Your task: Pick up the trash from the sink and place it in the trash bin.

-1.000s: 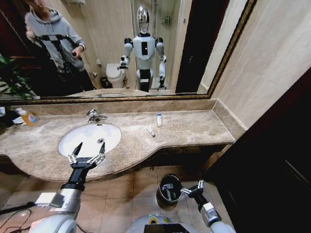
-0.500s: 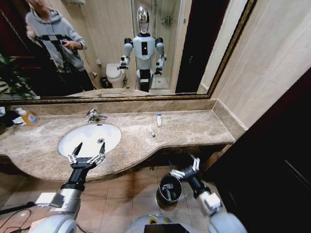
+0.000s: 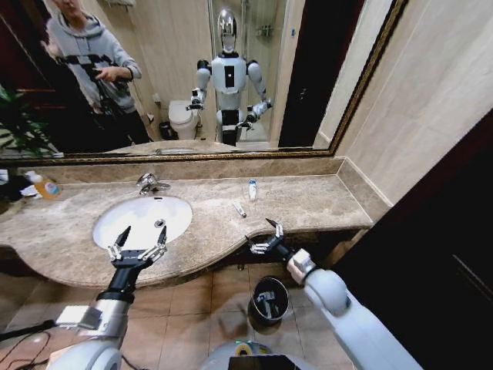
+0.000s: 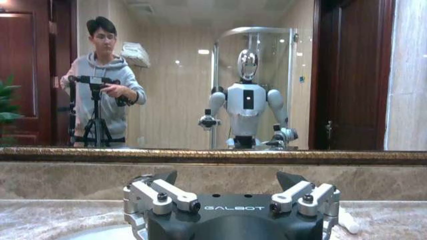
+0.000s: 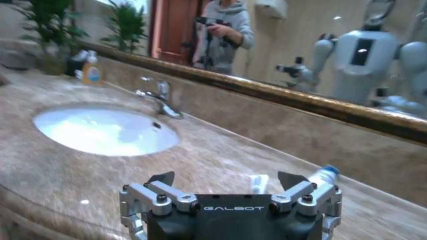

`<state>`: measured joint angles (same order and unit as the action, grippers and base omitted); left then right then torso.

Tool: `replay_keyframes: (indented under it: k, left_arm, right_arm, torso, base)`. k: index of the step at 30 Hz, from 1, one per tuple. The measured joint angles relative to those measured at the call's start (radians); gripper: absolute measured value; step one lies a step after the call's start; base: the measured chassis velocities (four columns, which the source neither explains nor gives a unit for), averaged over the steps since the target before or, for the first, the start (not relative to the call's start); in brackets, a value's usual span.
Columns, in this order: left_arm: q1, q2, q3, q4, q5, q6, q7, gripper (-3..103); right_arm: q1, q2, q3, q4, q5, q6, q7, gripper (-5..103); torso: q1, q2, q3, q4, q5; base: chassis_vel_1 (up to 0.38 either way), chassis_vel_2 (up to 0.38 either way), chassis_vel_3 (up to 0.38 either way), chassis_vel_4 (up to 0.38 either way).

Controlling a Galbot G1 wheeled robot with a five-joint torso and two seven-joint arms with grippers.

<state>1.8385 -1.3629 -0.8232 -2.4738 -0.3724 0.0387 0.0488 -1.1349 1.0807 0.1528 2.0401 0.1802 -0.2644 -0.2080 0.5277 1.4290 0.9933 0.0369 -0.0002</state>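
The bits inside the black bin (image 3: 269, 299) are too small to make out. In the left wrist view, the sink (image 4: 93, 234) is cut off at the picture's edge.

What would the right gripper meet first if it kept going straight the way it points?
Likely the small white tube lying on the marble counter just ahead of the open right gripper; depth is uncertain.

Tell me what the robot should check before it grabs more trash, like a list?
1. Right gripper fingers open and empty, at the counter's front edge: ok.
2. Small white tube lying free on the counter: ok.
3. Blue-capped tube by the back wall, untouched: ok.
4. Trash bin on the floor under the counter edge, top open: ok.
5. Left gripper open at the sink rim: ok.
6. Sink free of trash: cannot tell.
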Motion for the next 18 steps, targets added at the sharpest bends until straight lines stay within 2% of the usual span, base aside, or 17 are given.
replay_keyframes:
  k: [5,6,9,10,12,13,15,18]
  left_arm:
    - [0.000,0.000,0.000,0.000,0.000,0.000,0.000,100]
    - [0.000,0.000,0.000,0.000,0.000,0.000,0.000,100]
    - [0.000,0.000,0.000,0.000,0.000,0.000,0.000,100]
    - [0.000,0.000,0.000,0.000,0.000,0.000,0.000,100]
    - [0.000,0.000,0.000,0.000,0.000,0.000,0.000,100]
    - [0.000,0.000,0.000,0.000,0.000,0.000,0.000,100]
    - [0.000,0.000,0.000,0.000,0.000,0.000,0.000,100]
    - [0.000,0.000,0.000,0.000,0.000,0.000,0.000,100]
  right_arm:
    - [0.080,0.020,-0.017,-0.050,0.047,-0.037,-0.076,100]
    - [0.114,0.029,-0.024,-0.070,0.077,-0.062,-0.119,100]
    - [0.157,0.043,-0.046,-0.098,0.102,-0.085,-0.124,100]
    - [0.175,0.052,-0.062,-0.111,0.102,-0.094,-0.107,100]
    - [0.224,0.088,-0.104,-0.151,0.089,-0.103,-0.017,100]
    - [0.224,0.088,-0.104,-0.151,0.089,-0.103,-0.017,100]
    - [0.271,0.143,-0.147,-0.209,0.048,-0.112,0.110,100]
    - [0.307,0.201,-0.180,-0.266,0.021,-0.116,0.246,100]
  torso:
    - [0.000,0.000,0.000,0.0000,0.0002]
    - [0.000,0.000,0.000,-0.0001,-0.0001]
    - [0.000,0.000,0.000,-0.0001,0.0000]
    - [0.000,0.000,0.000,-0.0001,-0.0001]
    - [0.000,0.000,0.000,0.0000,0.0000]
    - [0.000,0.000,0.000,0.0000,0.0000]
    - [0.000,0.000,0.000,0.0000,-0.0001]
    - [0.000,0.000,0.000,0.0001,0.0000]
  base:
    - [0.000,0.000,0.000,0.000]
    - [0.000,0.000,0.000,0.000]
    - [0.000,0.000,0.000,0.000]
    - [0.000,0.000,0.000,0.000]
    - [0.000,0.000,0.000,0.000]
    - [0.000,0.000,0.000,0.000]
    - [0.000,0.000,0.000,0.000]
    - [0.000,0.000,0.000,0.000]
